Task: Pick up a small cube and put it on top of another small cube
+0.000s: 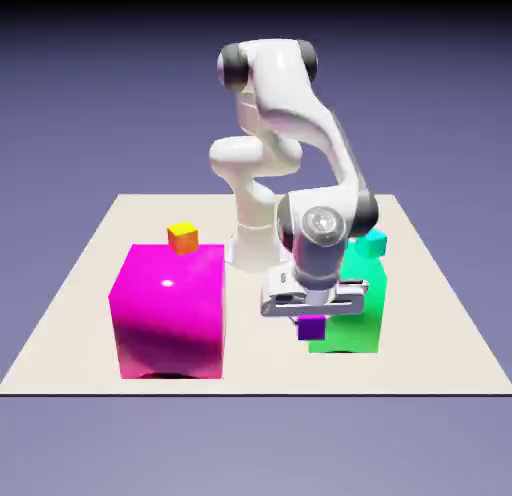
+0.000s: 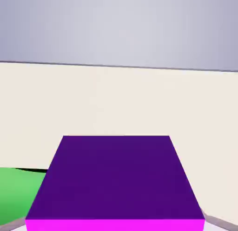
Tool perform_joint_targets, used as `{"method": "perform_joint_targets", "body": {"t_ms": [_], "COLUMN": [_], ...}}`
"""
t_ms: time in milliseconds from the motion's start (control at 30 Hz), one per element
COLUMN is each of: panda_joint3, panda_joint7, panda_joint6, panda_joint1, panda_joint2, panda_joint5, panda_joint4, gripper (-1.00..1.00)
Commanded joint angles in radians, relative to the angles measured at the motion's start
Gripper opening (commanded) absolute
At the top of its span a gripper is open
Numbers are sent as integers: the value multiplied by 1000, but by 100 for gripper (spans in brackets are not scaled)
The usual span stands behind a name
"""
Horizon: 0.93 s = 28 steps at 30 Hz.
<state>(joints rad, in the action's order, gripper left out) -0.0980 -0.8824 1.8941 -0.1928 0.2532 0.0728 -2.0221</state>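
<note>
The pincer (image 1: 316, 302) was closed on the violet cube (image 1: 312, 328), one finger to either side. The cube hung directly beneath the hand, in front of the big green block (image 1: 364, 302); whether its underside touched the surface (image 1: 262, 354) could not be told. Its flat faces and crisp edges suggested a stiff, light body, unlikely to dent or break; its smoothness might have allowed some slip under a skewed grip. Opposite side faces, taken near mid-height and squarely, were judged the proper hold, leaving the underside free for stacking.

The exterior view alone showed the candidate supports: the small orange cube (image 1: 183, 238), on the big magenta block (image 1: 172, 312), and the small cyan cube (image 1: 371, 243), on the green block. It also showed the arm (image 1: 290, 94) reaching over the surface. The hand view, by contrast, displayed the violet cube at close range, centred between the grey finger tips (image 2: 13, 224), with a dark violet side and a bright magenta strip along its near edge. Only a corner of the green block entered there, and neither candidate support appeared.
</note>
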Motion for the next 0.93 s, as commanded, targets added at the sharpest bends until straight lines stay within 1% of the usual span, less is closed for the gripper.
{"method": "perform_joint_targets", "body": {"t_ms": [0, 300, 533, 600, 767, 800, 833, 900], "panda_joint3": [-1, -53, -192, -212, -220, -220, -220, -216], "panda_joint7": [9, 127, 316, 301, 299, 299, 299, 300], "panda_joint6": [-28, -249, -319, -296, -119, -119, -119, -193], "panda_joint1": [-33, -233, -109, -81, -86, -86, -86, -84], "panda_joint2": [-36, -362, -616, -636, -633, -633, -633, -634], "panda_joint5": [8, 68, -13, -31, -24, -24, -24, -27], "panda_joint4": [-10, -136, -333, -321, -495, -495, -495, -422], "gripper": [-100, -100, -100, -100, -100, 100, 100, 100]}}
